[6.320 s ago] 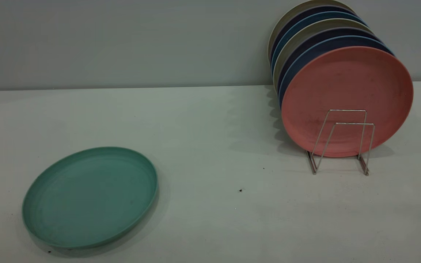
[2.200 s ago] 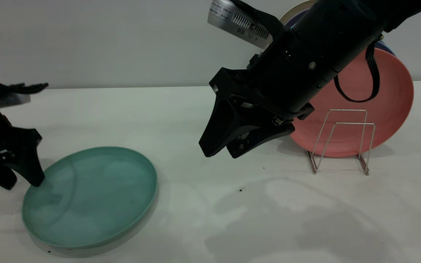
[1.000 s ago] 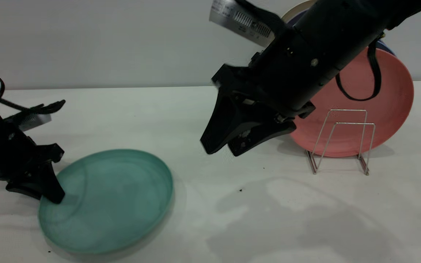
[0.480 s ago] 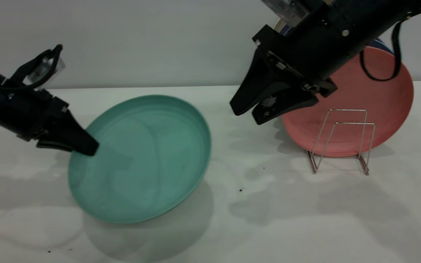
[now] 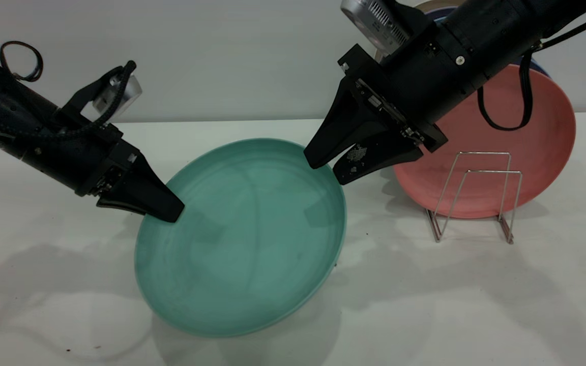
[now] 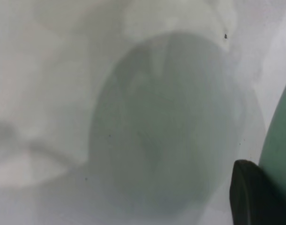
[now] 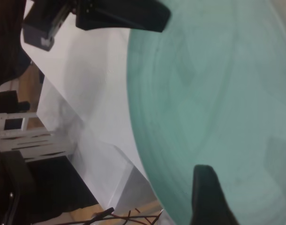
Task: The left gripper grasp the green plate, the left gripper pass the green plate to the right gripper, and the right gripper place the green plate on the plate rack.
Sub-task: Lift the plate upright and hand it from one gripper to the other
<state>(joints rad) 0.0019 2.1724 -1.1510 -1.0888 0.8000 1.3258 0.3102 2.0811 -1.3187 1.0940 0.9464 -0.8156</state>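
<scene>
From outside, the left gripper point(image 5: 168, 211) clamps its jaws on the green plate point(image 5: 242, 236), held tilted above the desk point(image 5: 44, 284). The right gripper point(image 5: 329, 166) has jaws spread around the plate's opposite rim. The plate rack point(image 5: 476, 195) stands well right.

The left wrist view shows the plate's edge point(image 6: 279, 150).

The right wrist view shows the plate's face point(image 7: 218, 103).

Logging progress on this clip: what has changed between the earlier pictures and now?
The left gripper clamped the round teal-green plastic plate, lifted it off the table and carried it rightward. The right gripper came to its rim, fingers open. The silver wire plate rack and salmon-pink plate stayed put.
</scene>
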